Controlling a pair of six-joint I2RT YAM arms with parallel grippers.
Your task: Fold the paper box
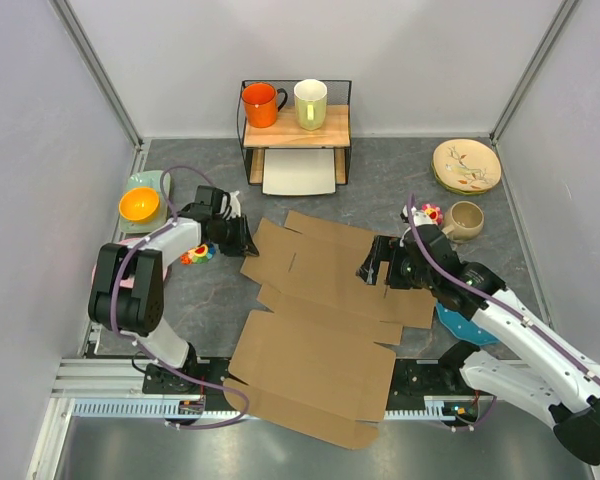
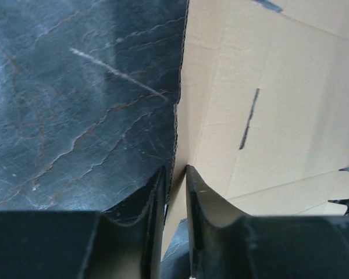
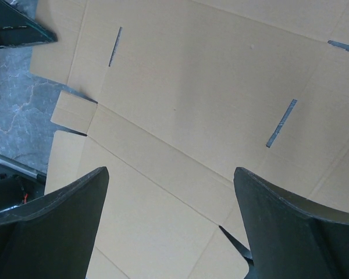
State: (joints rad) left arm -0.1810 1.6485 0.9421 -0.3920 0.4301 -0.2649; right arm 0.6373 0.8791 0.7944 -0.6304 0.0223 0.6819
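Observation:
The paper box is a big brown die-cut cardboard sheet lying unfolded in the middle of the dark table, its near flap reaching over the front rail. My left gripper is at the sheet's far-left edge. In the left wrist view that cardboard edge runs between the narrow-set fingers, which are closing on it. My right gripper hovers over the sheet's right part, jaws wide open, with only flat cardboard below it.
A wire shelf at the back carries an orange mug and a cream mug, with a white tray beneath. An orange bowl sits left. A plate and beige cup sit right.

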